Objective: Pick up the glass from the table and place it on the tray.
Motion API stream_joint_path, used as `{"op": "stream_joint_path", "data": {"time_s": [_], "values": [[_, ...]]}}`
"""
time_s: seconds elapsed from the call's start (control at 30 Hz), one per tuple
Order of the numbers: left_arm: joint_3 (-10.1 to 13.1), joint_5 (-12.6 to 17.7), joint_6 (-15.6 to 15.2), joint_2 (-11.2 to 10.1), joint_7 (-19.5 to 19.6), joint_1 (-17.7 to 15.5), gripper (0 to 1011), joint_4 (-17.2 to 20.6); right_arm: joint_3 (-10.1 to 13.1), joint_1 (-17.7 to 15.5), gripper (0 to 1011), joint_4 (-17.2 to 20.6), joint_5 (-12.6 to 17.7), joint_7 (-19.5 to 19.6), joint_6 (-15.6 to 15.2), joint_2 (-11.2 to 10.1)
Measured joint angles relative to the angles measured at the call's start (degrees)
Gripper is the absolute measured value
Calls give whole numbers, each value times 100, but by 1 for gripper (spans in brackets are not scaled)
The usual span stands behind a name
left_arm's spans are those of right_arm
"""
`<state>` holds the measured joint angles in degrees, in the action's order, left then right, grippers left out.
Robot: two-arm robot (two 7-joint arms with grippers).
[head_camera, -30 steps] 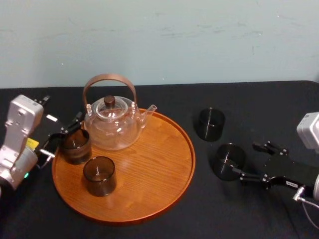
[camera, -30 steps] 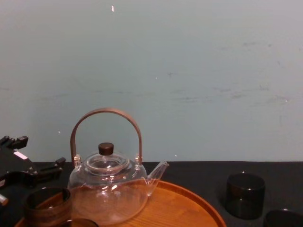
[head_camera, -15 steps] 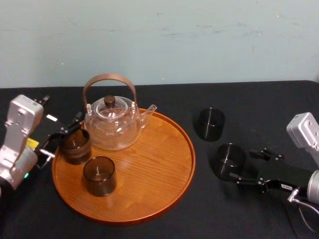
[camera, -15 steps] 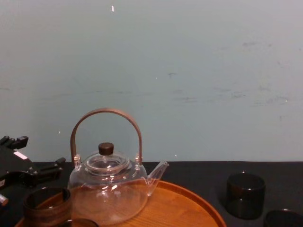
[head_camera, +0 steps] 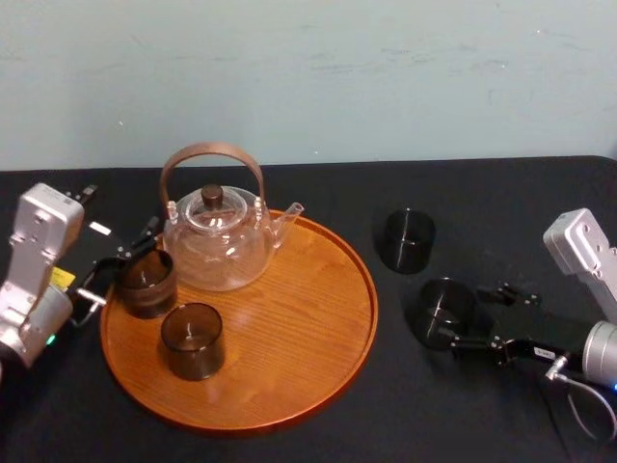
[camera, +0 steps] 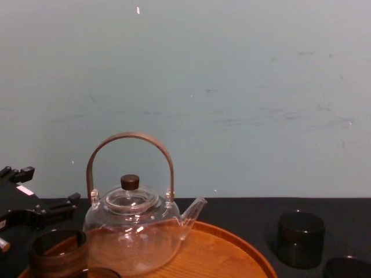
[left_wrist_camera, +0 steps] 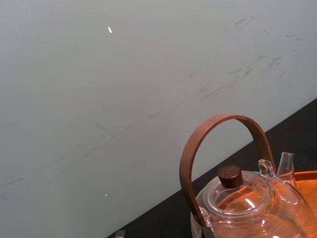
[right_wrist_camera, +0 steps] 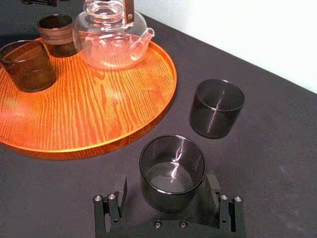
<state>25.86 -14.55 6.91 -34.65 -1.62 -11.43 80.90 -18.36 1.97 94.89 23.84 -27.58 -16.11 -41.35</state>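
Farther left than a second ago, the right gripper (right_wrist_camera: 167,191) is shown with fingers (right_wrist_camera: 214,188) wide around the near glass (right_wrist_camera: 172,166), standing on the desk (head_camera: 482,203) right of the tray (head_camera: 299,318); lifting and placing remain. At the tray's left, the left gripper (head_camera: 123,262) is parked, fingers wide.

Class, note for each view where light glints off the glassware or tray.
Right wrist view: white streaks inside the nearer dark glass, pale sheen on the tray; left wrist view: small glints on the teapot; chest view: highlights on its shoulder.
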Motion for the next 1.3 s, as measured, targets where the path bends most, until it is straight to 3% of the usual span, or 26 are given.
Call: {"op": "stream_joint_path", "data": {"time_s": [1.07,1.3], "values": [[0,0,0,0,0,0,1002,0,-350,654,1002,-624,-189,-30,7,343],[0,0,0,0,0,0,1001,0,-353,658,1002,-628,-201,-23,12,344]]}}
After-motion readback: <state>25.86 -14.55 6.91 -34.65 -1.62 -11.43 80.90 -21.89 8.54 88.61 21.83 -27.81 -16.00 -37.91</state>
